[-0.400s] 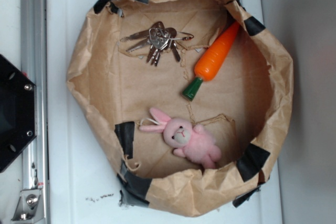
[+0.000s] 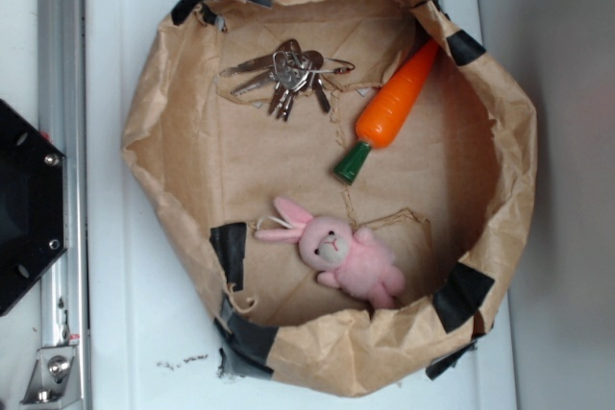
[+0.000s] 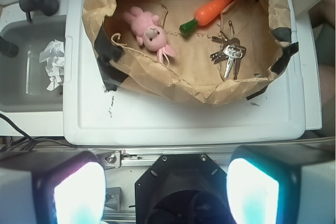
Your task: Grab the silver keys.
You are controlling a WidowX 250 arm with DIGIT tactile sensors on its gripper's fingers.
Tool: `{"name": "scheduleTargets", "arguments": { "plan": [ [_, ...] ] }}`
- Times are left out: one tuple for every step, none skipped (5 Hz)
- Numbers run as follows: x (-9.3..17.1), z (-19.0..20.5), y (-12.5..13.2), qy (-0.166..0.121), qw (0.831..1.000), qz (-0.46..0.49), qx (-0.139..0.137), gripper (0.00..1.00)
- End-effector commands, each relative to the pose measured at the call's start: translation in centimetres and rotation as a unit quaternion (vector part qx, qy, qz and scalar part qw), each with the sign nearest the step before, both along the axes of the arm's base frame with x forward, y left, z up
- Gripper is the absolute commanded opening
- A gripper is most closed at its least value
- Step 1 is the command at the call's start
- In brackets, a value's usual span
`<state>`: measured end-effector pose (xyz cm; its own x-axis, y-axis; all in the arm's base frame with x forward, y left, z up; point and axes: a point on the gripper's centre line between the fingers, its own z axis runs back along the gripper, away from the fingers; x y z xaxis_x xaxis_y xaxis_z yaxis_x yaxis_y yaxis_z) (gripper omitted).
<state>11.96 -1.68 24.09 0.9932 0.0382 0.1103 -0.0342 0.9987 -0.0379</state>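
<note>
White counter [image 2: 144, 333] fills the exterior view, w/ a crumpled brown paper bowl [image 2: 163, 141] on it, patched w/ black tape. Inside, near the far edge, lie the silver keys [image 2: 288, 74], fanned out. Just right of them is the orange carrot [image 2: 392, 108], tilted, green end down. Pink bunny [image 2: 336, 254] lies near the front edge.

Wrist view: the gripper [image 3: 167, 192] hangs high, well apart from the bowl; its jaws are spread wide, holding nothing. Keys lie at the bowl's right side, below the carrot, touching no toy.
</note>
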Motion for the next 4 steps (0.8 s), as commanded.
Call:
{"name": "scheduleTargets", "arguments": {
  "plan": [
    [8.2, -2.0, 1.0, -0.026, 0.999, 0.024, 0.035, 1.00],
    [10.3, -3.8, 1.9, -0.036, 0.998, 0.028, 0.036, 1.00],
    [11.1, -6.1, 3.6, -0.041, 0.998, 0.040, 0.039, 1.00],
    [11.7, -8.5, 5.9, -0.025, 0.996, 0.057, 0.070, 1.00]
  ]
}}
